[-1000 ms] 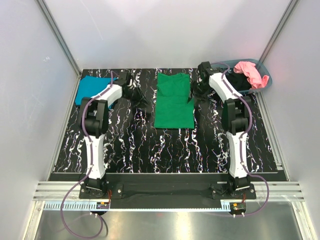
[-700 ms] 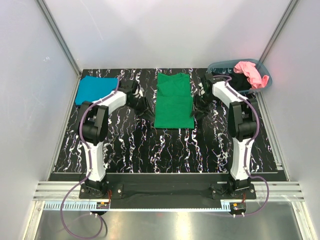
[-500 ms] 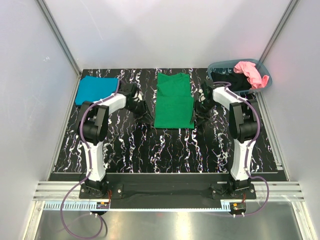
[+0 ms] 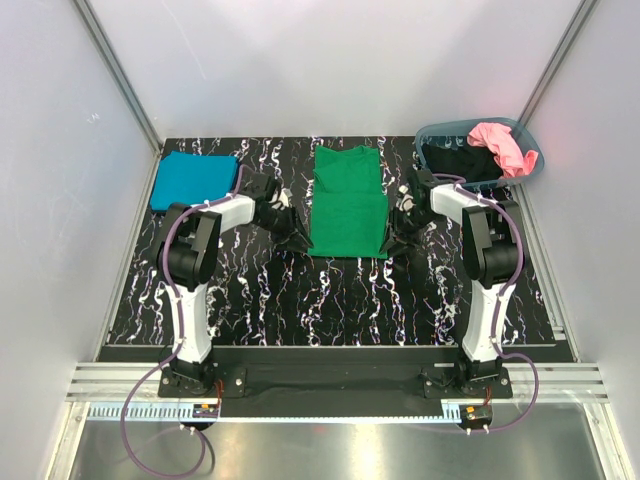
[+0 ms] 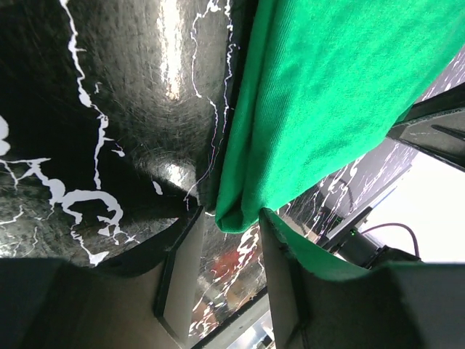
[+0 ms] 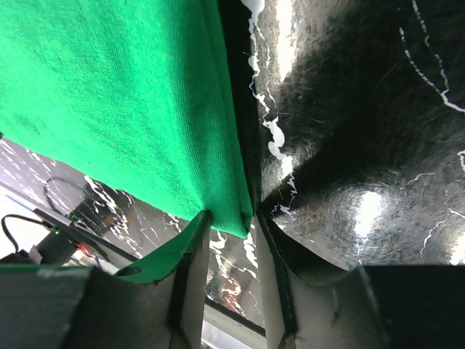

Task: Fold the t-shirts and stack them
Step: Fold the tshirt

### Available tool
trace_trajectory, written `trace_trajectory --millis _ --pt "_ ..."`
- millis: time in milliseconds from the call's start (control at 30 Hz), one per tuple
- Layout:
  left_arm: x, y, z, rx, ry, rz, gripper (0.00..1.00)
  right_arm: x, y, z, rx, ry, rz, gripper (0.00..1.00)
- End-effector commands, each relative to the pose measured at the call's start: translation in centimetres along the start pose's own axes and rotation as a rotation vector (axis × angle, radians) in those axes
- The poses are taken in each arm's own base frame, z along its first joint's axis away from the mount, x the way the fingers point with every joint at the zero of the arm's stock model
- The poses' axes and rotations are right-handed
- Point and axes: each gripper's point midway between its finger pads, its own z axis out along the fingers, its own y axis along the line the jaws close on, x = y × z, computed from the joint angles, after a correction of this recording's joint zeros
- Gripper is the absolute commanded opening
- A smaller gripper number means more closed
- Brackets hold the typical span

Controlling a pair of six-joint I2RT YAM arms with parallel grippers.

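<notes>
A bright green t-shirt (image 4: pixel 347 200) lies flat in a long strip at the middle of the table. My left gripper (image 4: pixel 296 241) is low at its near left corner. In the left wrist view the jaws (image 5: pixel 227 251) stand open, and the green shirt (image 5: pixel 327 80) pokes its corner between the fingertips. My right gripper (image 4: pixel 391 240) is at the near right corner. Its jaws (image 6: pixel 229 243) are also open, with the corner of the green cloth (image 6: pixel 109 80) between the fingers. A folded teal t-shirt (image 4: pixel 193 181) lies at the far left.
A grey-blue oval basket (image 4: pixel 437 131) stands at the far right corner with a pink shirt (image 4: pixel 500 146) and a black shirt (image 4: pixel 462 159) in it. White walls with metal frame rails close in the black marbled table (image 4: pixel 330 300).
Both grippers have come from beside the green shirt's middle down along its sides to its near corners. The shirt's outline looks the same as before.
</notes>
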Motion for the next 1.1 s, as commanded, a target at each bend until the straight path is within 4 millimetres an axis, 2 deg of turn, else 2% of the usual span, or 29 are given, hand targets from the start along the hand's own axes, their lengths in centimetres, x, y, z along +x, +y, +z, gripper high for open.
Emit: trace_trajectory --millis 0,133,167,200,233,267,333,433,567,667,700,733,767,800,833,900,933,1000,1067 --pt "0.2 1.1 0.6 -0.029 -0.010 0.030 0.42 -0.6 0.3 -0.5 -0.022 -0.049 -0.037 0.38" --pt "0.8 1.4 0.8 -0.034 0.001 0.013 0.35 0.0 0.2 -0.8 -0.021 -0.043 -0.034 0.42" --pt "0.8 1.5 0.7 -0.037 -0.001 0.014 0.31 0.4 0.0 -0.7 -0.019 -0.038 -0.031 0.43" --pt "0.9 1.4 0.6 -0.036 -0.002 0.015 0.20 0.5 0.2 -0.8 -0.028 -0.037 -0.032 0.43" --pt "1.2 1.8 0.7 -0.041 0.006 0.013 0.15 0.7 0.0 -0.7 -0.029 -0.034 -0.026 0.43" --pt "1.4 1.9 0.7 -0.043 0.009 0.012 0.09 0.9 0.0 -0.5 -0.030 -0.027 -0.023 0.41" --pt "1.8 2.0 0.7 -0.040 0.021 0.006 0.00 1.2 0.1 -0.3 -0.044 -0.015 -0.010 0.29" --pt "2.3 1.9 0.2 -0.038 0.024 0.008 0.00 1.3 0.6 -0.9 -0.059 -0.029 -0.004 0.13" --pt "4.1 2.4 -0.6 -0.051 0.047 -0.006 0.00 2.7 1.2 -1.4 -0.093 -0.016 0.043 0.00" --pt "5.8 2.4 -1.5 -0.044 0.063 -0.023 0.00 4.6 1.4 -1.4 -0.108 -0.006 0.101 0.00" --pt "7.3 3.2 -1.5 -0.049 0.086 -0.044 0.00 5.1 1.9 -1.9 -0.116 -0.018 0.114 0.00" --pt "7.9 3.2 -1.7 -0.039 0.092 -0.057 0.00 6.3 1.5 -1.5 -0.110 -0.003 0.130 0.00" --pt "9.3 3.4 -2.3 -0.029 0.106 -0.073 0.00 7.7 1.7 -1.3 -0.091 0.010 0.138 0.00" --pt "9.9 3.5 -2.5 -0.025 0.110 -0.075 0.00 7.7 1.6 -1.6 -0.080 0.003 0.148 0.00" --pt "10.7 3.8 -2.7 -0.031 0.118 -0.084 0.00 9.1 1.9 -1.1 -0.055 0.026 0.129 0.00" --pt "11.8 3.4 -3.5 0.000 0.122 -0.073 0.00 10.3 2.0 -1.1 0.017 0.021 0.104 0.00" --pt "13.3 4.2 -3.5 -0.005 0.143 -0.102 0.00 12.0 2.4 -0.9 0.052 0.051 0.100 0.00" --pt "14.3 4.0 -4.3 0.011 0.131 -0.102 0.00 12.9 2.9 -1.4 0.080 0.028 0.130 0.00" --pt "16.1 4.8 -4.5 0.005 0.144 -0.140 0.00 14.5 3.1 -1.5 0.093 0.031 0.144 0.00"
